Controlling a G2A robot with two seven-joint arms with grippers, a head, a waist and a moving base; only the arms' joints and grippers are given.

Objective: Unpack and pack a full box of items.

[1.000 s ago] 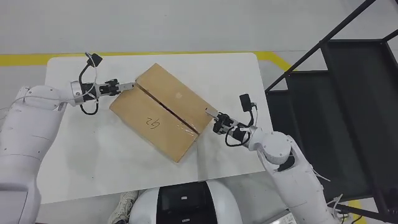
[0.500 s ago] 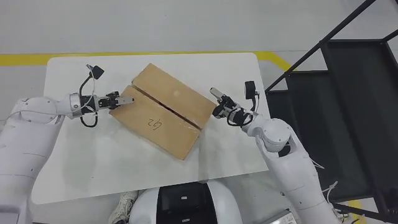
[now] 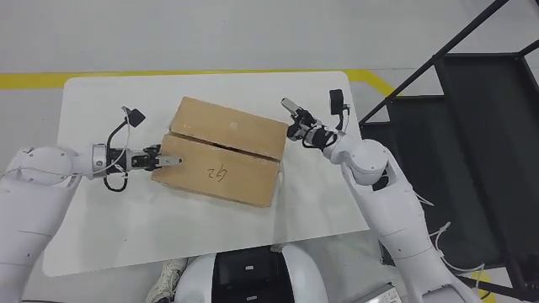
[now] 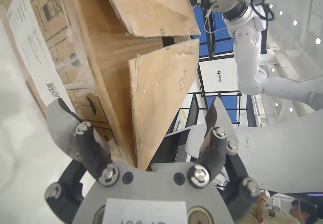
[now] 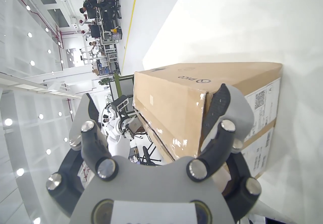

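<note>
Okay, cardboard box (image 3: 221, 160) sits mid white table (image 3: 101, 101), long side across, 2 top flaps down, and the seam between them gapes a bit at my left end. My left gripper (image 3: 171, 160) is at that left end with fingers spread, the near flap (image 3: 244, 177) edge reaching in between them. I can't tell if a pad touches. My right gripper (image 3: 289, 105) is at the far right top corner, fingers spread too, the corner between them. Writing: handwritten pen mark (image 3: 208, 170) on the near flap, looks like 42. Side label (image 4: 25, 40) near my left gripper is white with a code square. End label (image 5: 262, 109) by my right gripper is the same kind.
</note>
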